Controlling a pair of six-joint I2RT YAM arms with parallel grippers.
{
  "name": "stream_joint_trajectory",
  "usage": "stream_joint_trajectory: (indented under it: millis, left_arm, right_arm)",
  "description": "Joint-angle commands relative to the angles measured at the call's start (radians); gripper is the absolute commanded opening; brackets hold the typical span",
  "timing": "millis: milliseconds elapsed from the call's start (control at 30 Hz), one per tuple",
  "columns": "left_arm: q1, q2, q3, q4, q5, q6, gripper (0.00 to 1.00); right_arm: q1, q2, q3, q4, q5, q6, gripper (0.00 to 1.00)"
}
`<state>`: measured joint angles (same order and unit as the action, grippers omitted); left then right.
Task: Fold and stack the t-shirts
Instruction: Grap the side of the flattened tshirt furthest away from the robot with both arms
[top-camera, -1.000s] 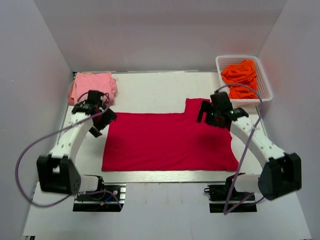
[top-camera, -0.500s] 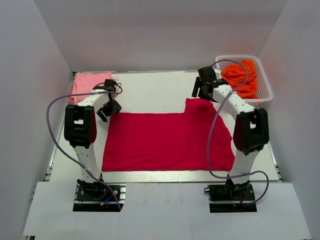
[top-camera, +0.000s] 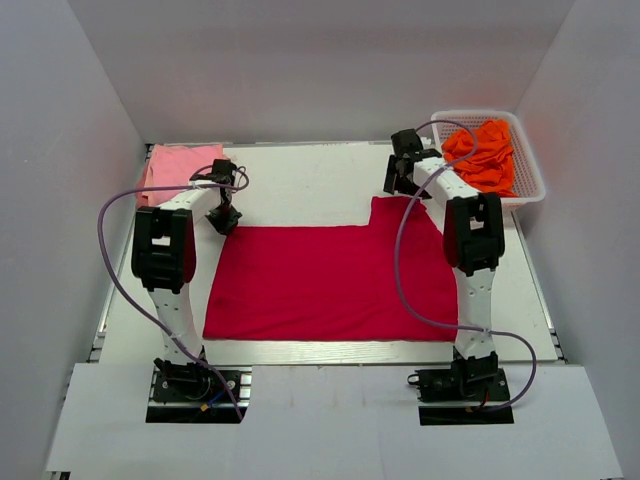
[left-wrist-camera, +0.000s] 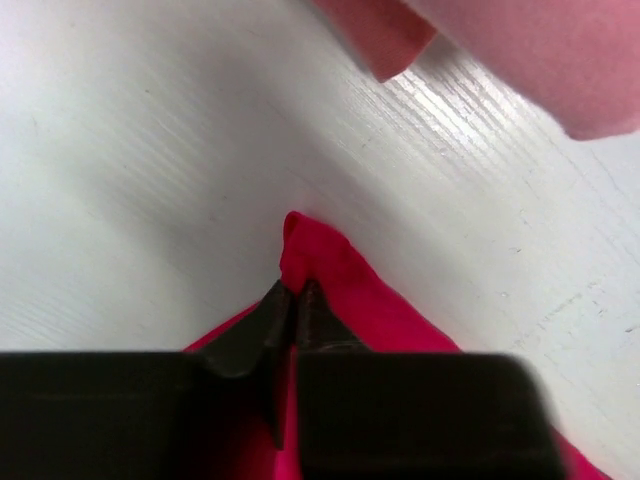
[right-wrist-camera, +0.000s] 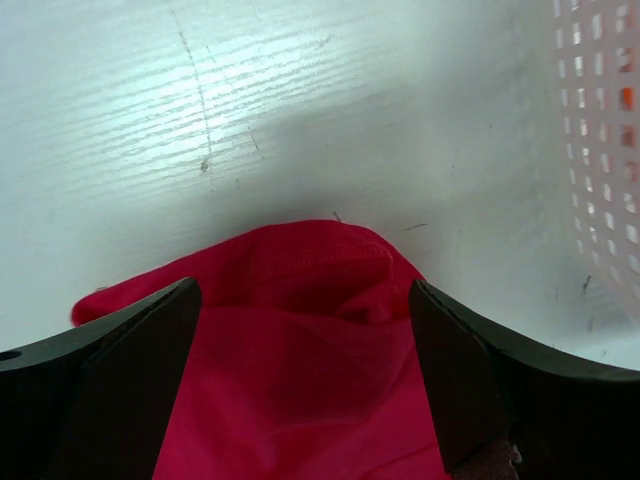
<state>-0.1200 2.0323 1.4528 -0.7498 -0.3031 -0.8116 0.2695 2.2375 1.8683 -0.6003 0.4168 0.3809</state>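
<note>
Top view: crimson t-shirt (top-camera: 330, 280) flat mid-desk (top-camera: 300, 180). Only the left wrist view shows left gripper (left-wrist-camera: 290, 300) pinched onto its far-left corner. Right wrist view: right gripper (right-wrist-camera: 302, 290) wide apart, straddling far-right corner, holding nothing.

Roomiest spot is the bare table (top-camera: 300, 175) just behind the red shirt (top-camera: 335, 285). Off the shirt's back-left corner, the pink shirt (top-camera: 180, 165) crowds in near the left gripper (top-camera: 225, 218). Off its back-right corner, the basket (top-camera: 533, 168) of orange shirts (top-camera: 482, 160) walls things off beside the right gripper (top-camera: 400, 185). The left arm (top-camera: 160, 250) and right arm (top-camera: 470, 238) hang along the shirt's side edges, and its middle is uncovered.
</note>
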Motion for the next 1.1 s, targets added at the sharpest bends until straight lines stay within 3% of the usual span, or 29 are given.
stream_joint_trajectory:
  millis: [0,67,167,300,333,400,600,833,1067]
  left_arm:
    - [-0.001,0.034,-0.039,-0.011,0.041,0.023,0.08]
    - [-0.001,0.046,-0.016,-0.020,0.041,0.034,0.02]
    - [-0.001,0.055,-0.003,-0.029,0.041,0.034,0.00]
    - [-0.001,0.043,-0.003,-0.039,0.041,0.034,0.00]
    - [-0.001,0.043,-0.003,-0.039,0.041,0.043,0.00]
    - [-0.001,0.029,-0.003,-0.039,0.032,0.054,0.00]
    - [-0.010,-0.056,-0.031,-0.010,0.022,0.063,0.00]
    - [-0.010,-0.190,-0.149,0.012,0.044,0.063,0.00]
    - [-0.020,-0.380,-0.319,0.050,0.064,0.015,0.00]
  right_arm:
    - [-0.007,0.033,0.032,0.014,0.008,-0.022,0.90]
    - [-0.007,0.047,0.028,0.025,0.002,-0.019,0.90]
    - [-0.019,0.065,0.023,0.030,-0.038,-0.014,0.80]
    - [-0.016,0.047,-0.017,0.082,-0.099,-0.011,0.40]
    - [-0.018,0.044,-0.033,0.102,-0.108,-0.014,0.20]
    - [-0.016,0.013,-0.053,0.132,-0.111,-0.031,0.00]
    - [-0.013,-0.134,-0.124,0.152,-0.056,-0.071,0.00]
    - [-0.010,-0.431,-0.473,0.280,-0.032,-0.070,0.00]
    - [-0.007,-0.722,-0.730,0.261,-0.047,-0.014,0.00]
